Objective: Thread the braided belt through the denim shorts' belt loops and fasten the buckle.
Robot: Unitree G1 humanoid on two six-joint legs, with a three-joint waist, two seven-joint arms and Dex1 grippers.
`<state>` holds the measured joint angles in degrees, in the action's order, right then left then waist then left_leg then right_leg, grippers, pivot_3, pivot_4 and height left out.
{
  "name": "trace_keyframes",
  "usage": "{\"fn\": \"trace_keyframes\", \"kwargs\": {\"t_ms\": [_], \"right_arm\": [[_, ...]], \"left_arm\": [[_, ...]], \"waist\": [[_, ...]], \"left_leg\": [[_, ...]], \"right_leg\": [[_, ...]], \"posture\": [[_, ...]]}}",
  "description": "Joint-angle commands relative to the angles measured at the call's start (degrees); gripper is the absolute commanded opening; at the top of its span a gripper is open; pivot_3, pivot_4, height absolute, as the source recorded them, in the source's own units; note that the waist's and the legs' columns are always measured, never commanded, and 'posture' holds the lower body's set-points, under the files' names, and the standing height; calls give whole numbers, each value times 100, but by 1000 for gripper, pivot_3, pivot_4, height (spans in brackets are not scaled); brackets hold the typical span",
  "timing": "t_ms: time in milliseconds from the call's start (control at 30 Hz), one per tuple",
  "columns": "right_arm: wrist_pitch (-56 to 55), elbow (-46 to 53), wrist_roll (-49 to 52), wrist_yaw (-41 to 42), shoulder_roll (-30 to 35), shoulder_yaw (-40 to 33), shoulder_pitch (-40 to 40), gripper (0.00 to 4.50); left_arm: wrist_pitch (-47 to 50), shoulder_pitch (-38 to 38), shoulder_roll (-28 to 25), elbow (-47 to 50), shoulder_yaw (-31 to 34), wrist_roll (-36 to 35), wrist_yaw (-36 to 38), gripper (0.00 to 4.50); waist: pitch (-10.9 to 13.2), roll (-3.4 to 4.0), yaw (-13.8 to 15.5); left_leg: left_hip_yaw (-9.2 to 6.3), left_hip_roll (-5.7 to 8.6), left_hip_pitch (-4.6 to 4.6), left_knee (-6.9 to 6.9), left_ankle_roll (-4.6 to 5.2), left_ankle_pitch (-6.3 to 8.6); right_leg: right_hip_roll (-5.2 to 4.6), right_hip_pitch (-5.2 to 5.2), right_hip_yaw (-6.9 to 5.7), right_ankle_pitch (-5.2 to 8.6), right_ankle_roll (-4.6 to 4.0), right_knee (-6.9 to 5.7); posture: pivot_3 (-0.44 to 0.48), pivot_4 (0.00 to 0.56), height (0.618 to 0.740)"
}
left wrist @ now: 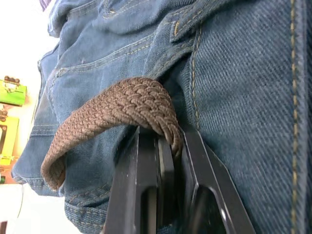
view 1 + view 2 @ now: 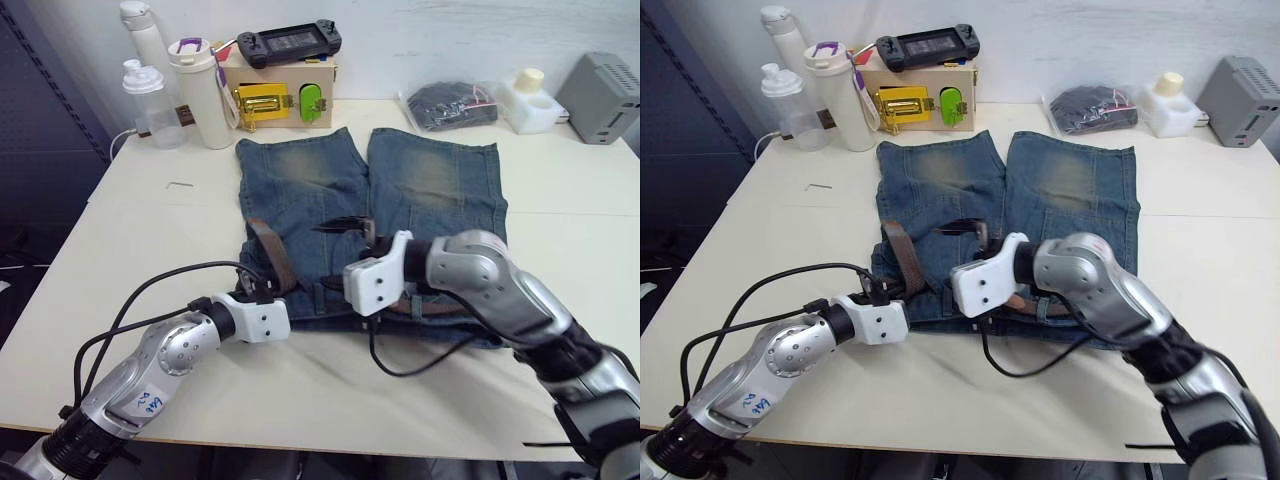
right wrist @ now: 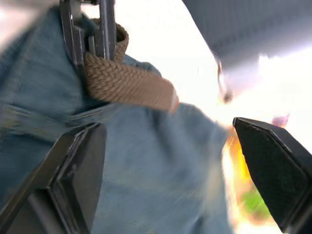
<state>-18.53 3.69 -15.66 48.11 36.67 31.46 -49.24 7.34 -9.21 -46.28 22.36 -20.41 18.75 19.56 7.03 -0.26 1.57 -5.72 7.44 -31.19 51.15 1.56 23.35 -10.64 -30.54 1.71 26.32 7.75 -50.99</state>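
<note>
The denim shorts (image 2: 300, 170) lie flat on the table, legs pointing away and waistband toward me. The braided belt (image 2: 268, 250) runs along the waistband, and its brown free end angles up over the left leg. My left gripper (image 2: 262, 288) sits at the waistband's left side, shut on the belt (image 1: 131, 102), which arches over its fingertips. A belt loop (image 1: 195, 19) shows just beyond them. My right gripper (image 2: 345, 228) hovers over the middle of the shorts, open and holding nothing. The right wrist view shows the belt's loose end (image 3: 131, 85). The buckle is hidden.
At the table's back stand a wooden box (image 2: 285, 90) with a yellow latch, three bottles (image 2: 200, 95), a game controller (image 2: 290, 42), a bagged dark bundle (image 2: 447, 105), a white container (image 2: 530, 100) and a grey device (image 2: 603, 97). A small hex key (image 2: 180, 184) lies at left.
</note>
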Motion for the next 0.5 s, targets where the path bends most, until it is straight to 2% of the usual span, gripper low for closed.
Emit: {"fn": "trace_keyframes", "kwargs": {"t_ms": [33, 233, 333, 467, 500], "right_arm": [[-1784, -1441, -670, 74, -390, 494, -1059, 4500], [-3606, -3623, -1905, -554, -1464, 1215, -2697, 4500], [-3929, -4195, -2240, -510, -1824, 1555, -2910, 4500], [-4211, -4684, -2756, -548, -1992, 1862, -3037, 4500], [-4038, -4781, -2736, -254, -1967, 1900, -2988, 4500]], "left_arm": [[50, 213, 155, -493, -116, 293, 209, 234], [79, 401, 383, -448, 55, 410, 391, 234], [145, 503, 473, -368, 109, 473, 433, 234], [172, 614, 606, -296, 210, 599, 521, 234], [202, 636, 637, -278, 250, 609, 539, 234]], "waist": [[0, 0, -2], [-3, -2, -36], [-6, 3, -48], [-48, 54, -65], [-49, 56, -77]], "left_leg": [[-7, 4, 1, 4, 0, 0], [-15, 47, -10, 19, 0, 1], [-31, 57, -10, 47, -3, 16], [-47, 66, -5, 96, -3, 56], [-51, 66, -5, 96, -3, 59]], "right_leg": [[1, -5, 0, 0, 0, -15], [-4, -84, 14, 0, -1, -144], [0, -100, 24, 1, -3, -210], [8, -116, 24, 6, -11, -307], [9, -116, 23, 6, -11, -308]], "posture": [[0, 150, 645], [0, 150, 645], [0, 150, 645], [0, 150, 645], [0, 150, 645]]}}
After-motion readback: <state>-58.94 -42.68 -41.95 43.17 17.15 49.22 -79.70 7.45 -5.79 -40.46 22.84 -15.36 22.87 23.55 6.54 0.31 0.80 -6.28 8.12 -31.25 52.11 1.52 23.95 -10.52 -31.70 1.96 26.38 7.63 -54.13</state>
